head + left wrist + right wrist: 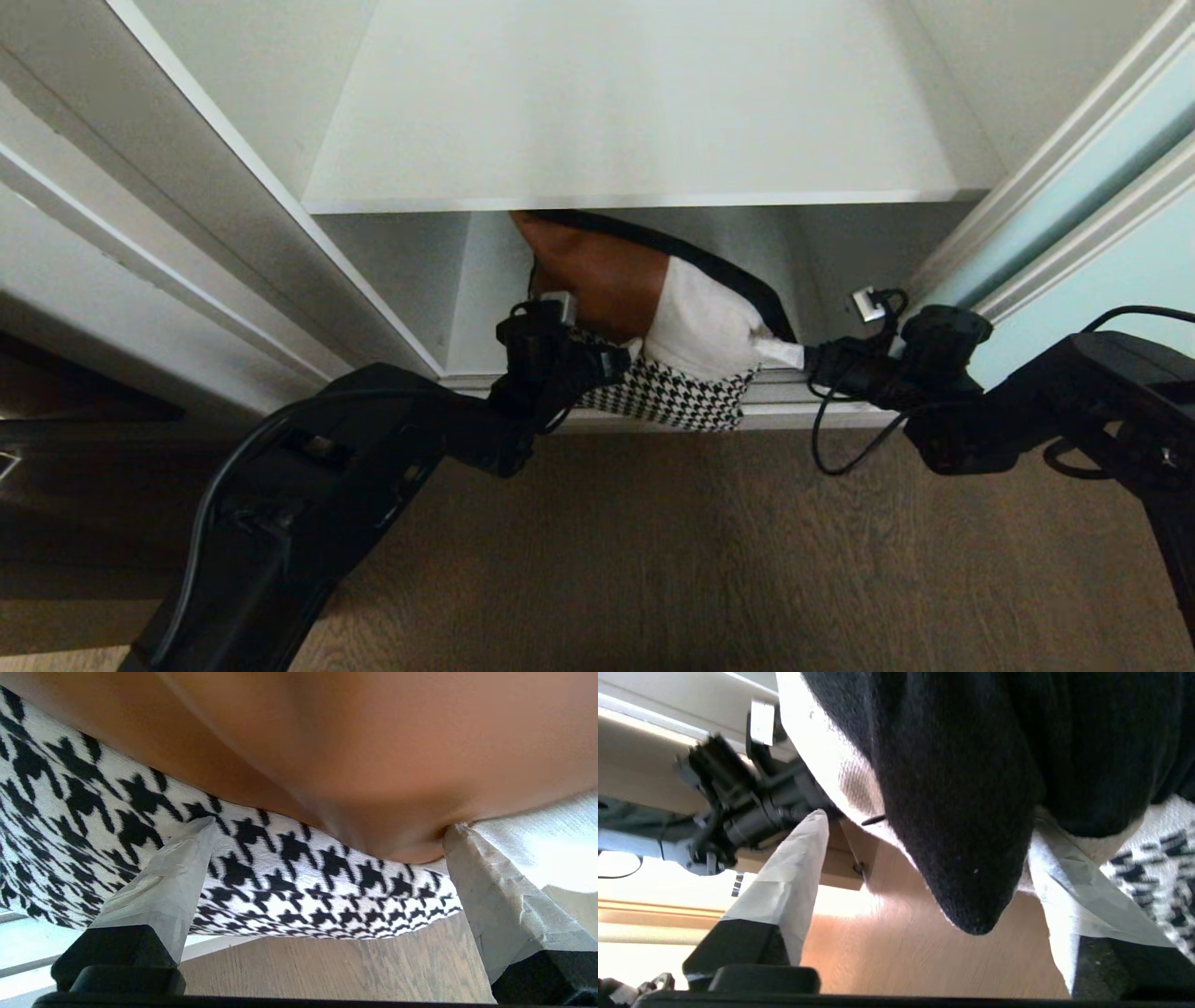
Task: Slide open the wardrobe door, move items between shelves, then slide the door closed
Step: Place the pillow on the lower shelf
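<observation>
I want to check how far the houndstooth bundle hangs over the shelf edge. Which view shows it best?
The head view: the houndstooth bundle droops over the lower shelf front, under the orange and white bundle. The left wrist view shows only its pattern close up; the right wrist view catches just a corner.

Sliding wardrobe door, frosted pale aqua glass w/ thin whitish frame, is slid to the right, leaving the compartment open. Upper shelf is a bare flat white board w/ pale front edge; the lower shelf beneath it is mostly hidden by the items. Houndstooth bundle, black-and-white, lies at the lower shelf's front w/ its edge hanging over the lip, and the black bundle w/ orange and white parts rests on top of it, reaching back under the upper shelf.
</observation>
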